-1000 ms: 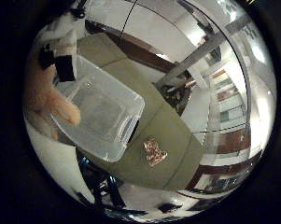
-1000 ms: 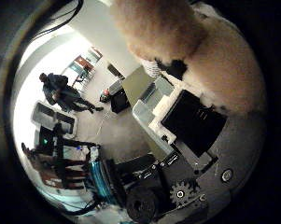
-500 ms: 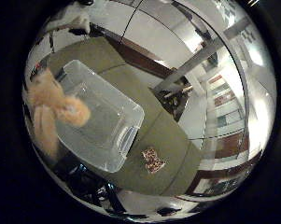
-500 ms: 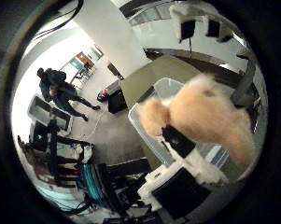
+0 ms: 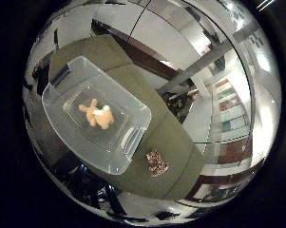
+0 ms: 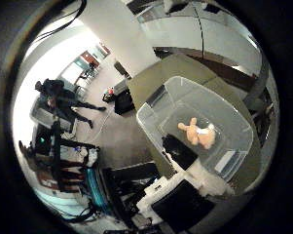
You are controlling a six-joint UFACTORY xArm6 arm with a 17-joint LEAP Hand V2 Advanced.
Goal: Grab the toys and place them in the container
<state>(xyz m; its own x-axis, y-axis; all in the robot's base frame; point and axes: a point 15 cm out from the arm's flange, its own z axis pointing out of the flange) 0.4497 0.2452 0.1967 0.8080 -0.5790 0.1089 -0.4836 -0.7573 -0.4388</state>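
Orange plush is seen lying on the floor of the clear plastic container [image 5: 128, 142]: the soft toy [image 5: 98, 115] rests near the middle of the bin, free of the walls and free of the hand. The container is set on an olive-green table [image 5: 176, 137], toward one end of it. A second toy, small, brown and patterned [image 5: 156, 162], is left on the bare tabletop just beside the container's short end, outside it and apart from its rim. In the thumb-side view the same bin and plush toy are shown from above, and white and black parts of the hand [image 6: 185, 192] are seen at the edge, beside the near wall of the container. Nothing is held by the hand, but whether its fingers are straight or curled cannot be told.
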